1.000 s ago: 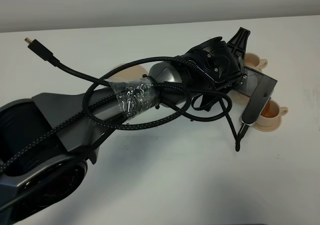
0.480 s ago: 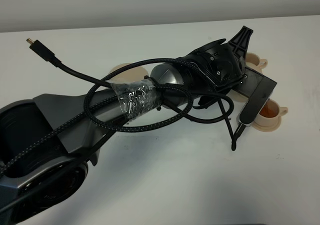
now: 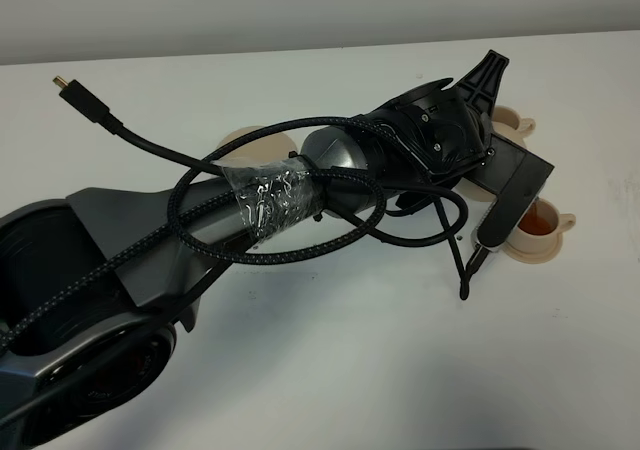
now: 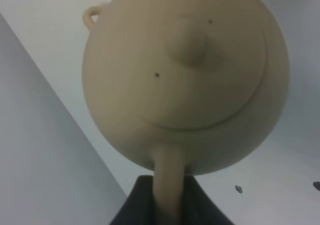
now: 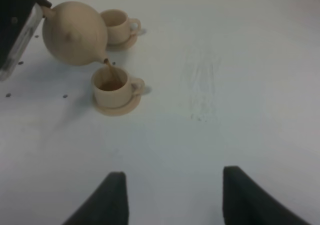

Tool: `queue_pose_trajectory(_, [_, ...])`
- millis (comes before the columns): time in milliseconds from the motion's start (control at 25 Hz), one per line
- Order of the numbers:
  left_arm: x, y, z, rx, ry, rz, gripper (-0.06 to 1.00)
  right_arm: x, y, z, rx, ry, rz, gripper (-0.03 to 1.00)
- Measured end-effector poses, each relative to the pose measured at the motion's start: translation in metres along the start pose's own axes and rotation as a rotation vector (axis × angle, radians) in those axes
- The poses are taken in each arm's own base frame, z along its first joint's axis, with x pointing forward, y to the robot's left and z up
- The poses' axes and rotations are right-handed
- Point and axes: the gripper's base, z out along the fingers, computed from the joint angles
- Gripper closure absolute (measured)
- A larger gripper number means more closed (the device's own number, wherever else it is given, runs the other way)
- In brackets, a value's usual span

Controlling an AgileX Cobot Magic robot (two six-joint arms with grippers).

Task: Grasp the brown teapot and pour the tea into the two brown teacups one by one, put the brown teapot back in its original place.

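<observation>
**A:** State of the left tool (image 4: 167, 202)?
**B:** Clenched on the straight handle of the round, squat, pale tan ceramic teapot (image 4: 185, 80). The left wrist view shows a dark finger on each side of the handle.
**A:** Where is the pot?
**B:** It's held tilted above the white surface (image 5: 225, 60). The spout is down over the nearer small tan handled teacup (image 5: 112, 87), and a thin brown stream runs from the spout into it. In the high view the left arm (image 3: 350, 160) hides the pot.
**A:** Cup layout?
**B:** High view: the cup under the spout is at right-middle of the frame, with brown tea inside. It sits on its small round tan saucer (image 3: 535, 255). The second small tan teacup (image 3: 510, 122) is above it, upper right, on its own saucer. Can't tell what's in that one.
**A:** Big saucer?
**B:** The wide flat tan saucer (image 3: 250, 142) is upper centre-left, partly behind the black cable (image 3: 150, 148). It's well apart from both cups.
**A:** And the right tool (image 5: 175, 200)?
**B:** Released, nothing between the fingers. It hovers over bare surface, well apart from the cups.
</observation>
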Motion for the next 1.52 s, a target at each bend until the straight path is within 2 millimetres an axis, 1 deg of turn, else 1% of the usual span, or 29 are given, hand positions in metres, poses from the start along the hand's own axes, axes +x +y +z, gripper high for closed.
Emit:
queue_pose_trajectory(200, [-0.003, 0.001, -0.001, -0.019, 0.005, 0.046, 0.81, 0.000, 0.000, 0.000, 0.000, 0.000, 0.000, 0.55])
queue_pose_trajectory(680, [-0.005, 0.004, -0.002, -0.047, -0.005, 0.063, 0.81, 0.000, 0.000, 0.000, 0.000, 0.000, 0.000, 0.55])
queue_pose_trajectory(960, [-0.008, 0.006, -0.003, -0.077, 0.008, 0.122, 0.81, 0.000, 0.000, 0.000, 0.000, 0.000, 0.000, 0.55])
queue_pose_trajectory(1520, [-0.011, 0.009, -0.004, -0.103, 0.019, 0.175, 0.81, 0.000, 0.000, 0.000, 0.000, 0.000, 0.000, 0.55])
